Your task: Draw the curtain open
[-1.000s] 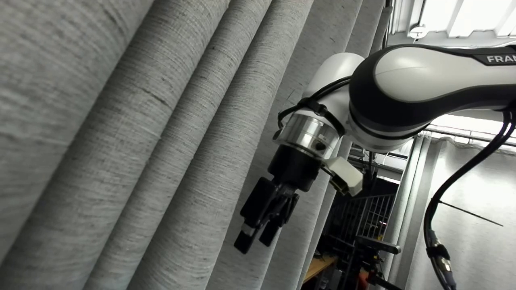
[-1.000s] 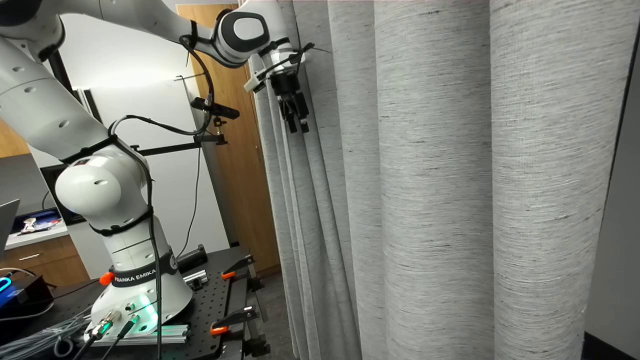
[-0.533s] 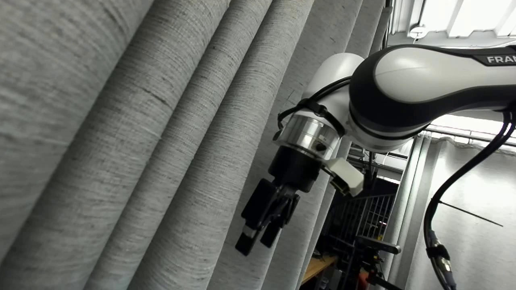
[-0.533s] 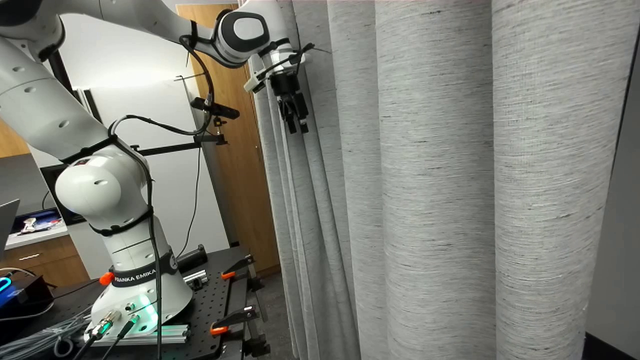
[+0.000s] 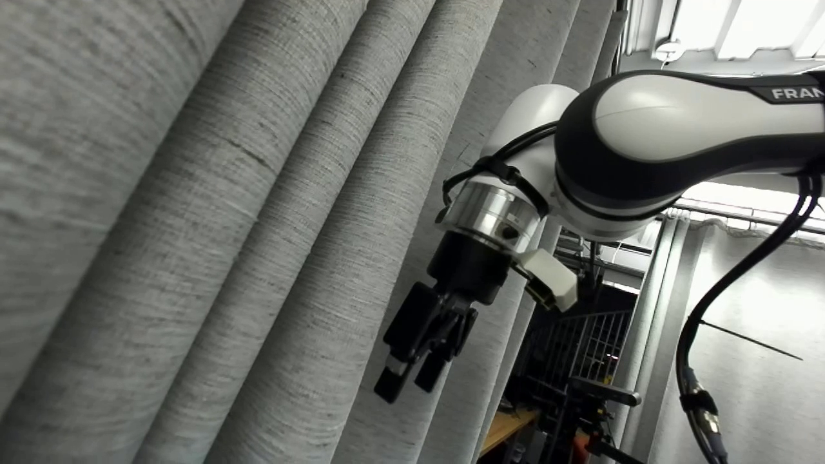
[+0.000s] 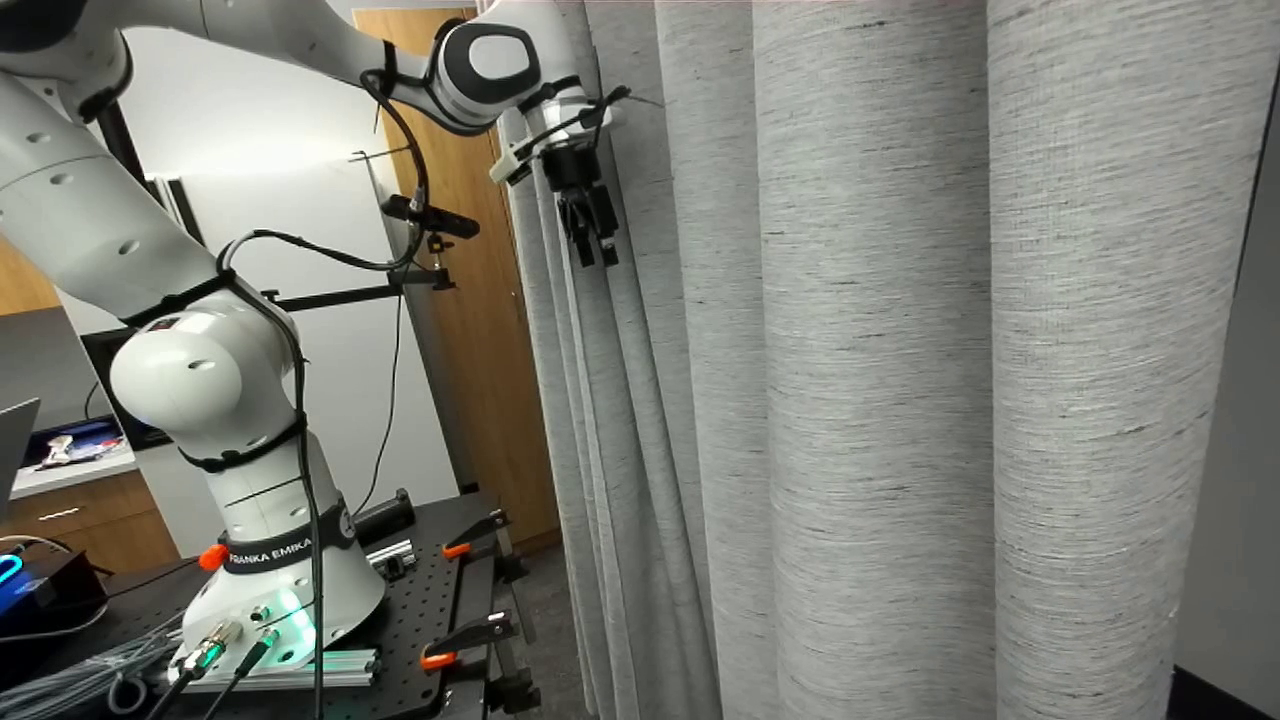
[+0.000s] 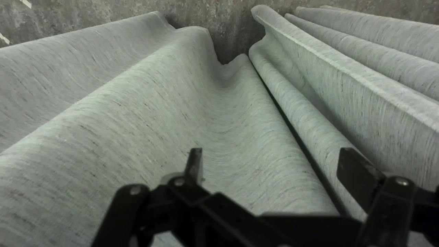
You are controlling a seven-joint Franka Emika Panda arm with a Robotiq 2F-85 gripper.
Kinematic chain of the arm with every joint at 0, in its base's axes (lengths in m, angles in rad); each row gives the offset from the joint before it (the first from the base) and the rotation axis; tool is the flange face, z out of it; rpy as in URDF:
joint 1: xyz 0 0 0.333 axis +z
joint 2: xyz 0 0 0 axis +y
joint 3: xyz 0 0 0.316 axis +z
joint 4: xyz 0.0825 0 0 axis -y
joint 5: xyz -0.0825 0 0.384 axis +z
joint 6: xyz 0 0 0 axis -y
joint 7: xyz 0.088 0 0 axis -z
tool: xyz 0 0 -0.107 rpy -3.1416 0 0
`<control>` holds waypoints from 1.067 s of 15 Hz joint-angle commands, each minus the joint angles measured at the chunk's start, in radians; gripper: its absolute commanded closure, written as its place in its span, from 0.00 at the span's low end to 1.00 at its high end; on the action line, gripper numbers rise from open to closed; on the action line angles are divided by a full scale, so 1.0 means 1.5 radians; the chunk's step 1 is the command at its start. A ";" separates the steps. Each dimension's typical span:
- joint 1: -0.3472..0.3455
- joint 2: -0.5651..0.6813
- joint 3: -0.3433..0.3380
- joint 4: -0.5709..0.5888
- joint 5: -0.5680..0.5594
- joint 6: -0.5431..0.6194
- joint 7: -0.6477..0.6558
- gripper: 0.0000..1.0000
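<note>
A white-and-black Franka arm (image 5: 670,119) reaches alongside a light grey curtain (image 5: 309,258) in an exterior view, its black gripper (image 5: 410,381) angled downward in front of the long, deep pleats, fingertips apart. The curtain fills the left and centre of the scene, its folds running on a slant. A pale housing (image 5: 554,277) juts from the wrist, a black cable (image 5: 688,335) droops beneath the arm, and in the background a strip of wooden surface (image 5: 509,428) and a paler drape (image 5: 741,335) are visible toward the right. In an exterior view, the robot's base (image 6: 285,610), marked "Franka Emika," is mounted on a black perforated plate (image 6: 425,590) with orange-tipped clamps (image 6: 478,634) along its edge, a tall wooden panel (image 6: 480,350) behind. The curtain hangs there from centre to right, broad pleats upright, narrower ones gathered near the gripper; whether gripper and cloth touch cannot be told. In the wrist view, the jaws are spread wide, one of the fingers (image 7: 194,163) near lower centre, its counterpart at lower right, curtain fabric showing between and past them. A pale-edged fold (image 7: 356,77) slants across the right side, and a mottled grey floor (image 7: 233,27) shows along the top.
</note>
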 commanded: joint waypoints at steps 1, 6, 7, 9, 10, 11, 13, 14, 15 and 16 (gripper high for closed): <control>-0.022 0.125 -0.018 0.161 -0.023 -0.063 0.011 0.00; -0.045 0.229 -0.051 0.335 -0.070 -0.121 0.020 0.00; -0.036 0.173 -0.055 0.248 -0.047 -0.072 0.002 0.00; -0.039 0.206 -0.062 0.295 -0.055 -0.092 0.002 0.00; -0.039 0.216 -0.062 0.306 -0.056 -0.094 0.003 0.00; -0.039 0.221 -0.061 0.311 -0.056 -0.095 0.004 0.00; -0.038 0.222 -0.061 0.312 -0.056 -0.095 0.007 0.00; -0.038 0.222 -0.061 0.312 -0.056 -0.095 0.007 0.00; -0.038 0.222 -0.061 0.313 -0.056 -0.095 0.007 0.00; -0.038 0.222 -0.061 0.313 -0.056 -0.095 0.007 0.00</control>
